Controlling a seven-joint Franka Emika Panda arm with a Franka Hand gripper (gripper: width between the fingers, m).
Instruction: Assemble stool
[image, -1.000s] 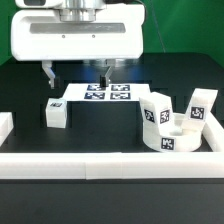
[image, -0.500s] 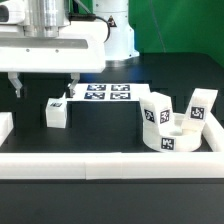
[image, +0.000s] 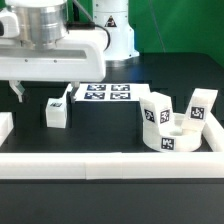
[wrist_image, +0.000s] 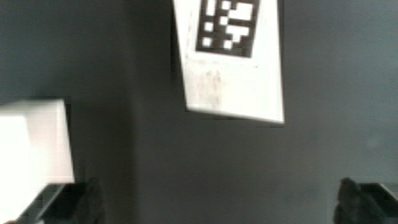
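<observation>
The round white stool seat (image: 172, 141) lies at the exterior view's right, with two tagged legs standing in it, one (image: 153, 112) on its left and one (image: 201, 107) on its right. A loose tagged leg block (image: 57, 112) lies on the black table at the left. My gripper (image: 40, 95) hangs above and just in front of that block, open and empty. In the wrist view the gripper (wrist_image: 221, 205) is open with dark fingertips (wrist_image: 71, 205) at either side, and the tagged leg block (wrist_image: 233, 60) lies ahead of them, not between them.
The marker board (image: 108, 94) lies flat behind the loose leg. A long white border rail (image: 110, 163) runs along the front. Another white piece (image: 5, 126) sits at the left edge; a white block edge (wrist_image: 32, 140) also shows in the wrist view.
The arm has moved toward the exterior view's left, from over the marker board to over the loose leg block. The parts on the table have not moved.
</observation>
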